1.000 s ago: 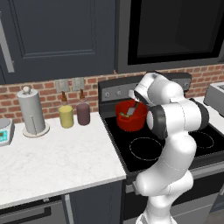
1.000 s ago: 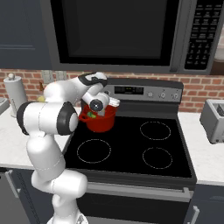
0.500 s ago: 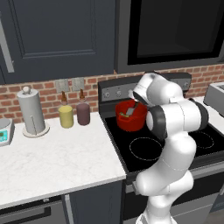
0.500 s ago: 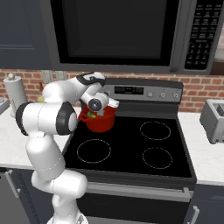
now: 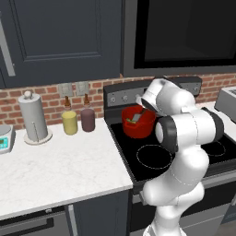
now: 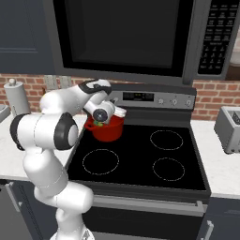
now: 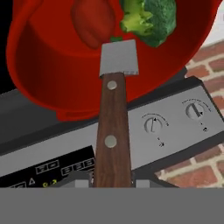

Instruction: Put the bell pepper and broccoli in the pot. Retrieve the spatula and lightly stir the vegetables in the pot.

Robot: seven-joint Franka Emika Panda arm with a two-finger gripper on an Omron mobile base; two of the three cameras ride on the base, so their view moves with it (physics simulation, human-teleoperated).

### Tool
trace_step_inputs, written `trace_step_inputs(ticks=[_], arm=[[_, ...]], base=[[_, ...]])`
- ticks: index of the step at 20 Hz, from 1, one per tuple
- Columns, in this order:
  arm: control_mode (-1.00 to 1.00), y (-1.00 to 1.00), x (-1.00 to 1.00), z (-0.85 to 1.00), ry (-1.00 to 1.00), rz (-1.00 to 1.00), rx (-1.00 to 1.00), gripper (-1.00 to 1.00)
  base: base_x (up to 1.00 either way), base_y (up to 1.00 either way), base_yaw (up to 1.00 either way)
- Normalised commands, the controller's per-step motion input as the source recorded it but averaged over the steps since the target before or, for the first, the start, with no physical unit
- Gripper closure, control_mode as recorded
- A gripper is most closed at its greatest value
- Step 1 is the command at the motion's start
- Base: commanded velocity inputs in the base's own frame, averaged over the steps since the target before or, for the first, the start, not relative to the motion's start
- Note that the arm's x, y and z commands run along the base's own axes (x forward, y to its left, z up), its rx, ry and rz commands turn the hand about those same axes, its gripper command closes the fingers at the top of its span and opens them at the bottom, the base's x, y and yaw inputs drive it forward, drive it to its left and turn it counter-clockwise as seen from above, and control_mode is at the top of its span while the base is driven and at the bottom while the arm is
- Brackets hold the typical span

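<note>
Here the spatula (image 7: 114, 109) is gripped at its wooden handle by the closed hand (image 7: 112, 181), and its grey blade is dipped into the pot (image 7: 52, 74). Just beyond the blade, a red bell pepper (image 7: 92, 22) and a piece of broccoli (image 7: 146, 18) are seen lying inside the pot. The pot (image 6: 107, 132) is placed on the stove (image 6: 140, 164), at its rear left corner.
</note>
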Motion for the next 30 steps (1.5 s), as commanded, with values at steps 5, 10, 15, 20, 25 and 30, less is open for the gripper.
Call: trace_step_inputs(ticks=[5,10,15,20,25,30], arm=[[-1.0,0.0,0.38,-0.14,0.06,-0.06,0.0,1.0],[-1.0,0.0,0.73,-0.44,0.0,0.0,0.0,1.0],[-1.0,0.0,0.25,-0.17,-0.11,0.07,0.02,1.0],[-1.0,0.0,0.0,0.0,-0.33,0.16,0.01,1.0],[-1.0,-0.02,0.01,0.0,-0.2,0.1,0.01,1.0],[-1.0,0.0,0.0,0.1,-0.1,0.05,0.0,1.0]], base=[[0.0,0.0,0.0],[0.0,0.0,0.0],[0.0,0.0,0.0],[0.0,0.0,0.0],[0.0,0.0,0.0],[0.0,0.0,0.0]])
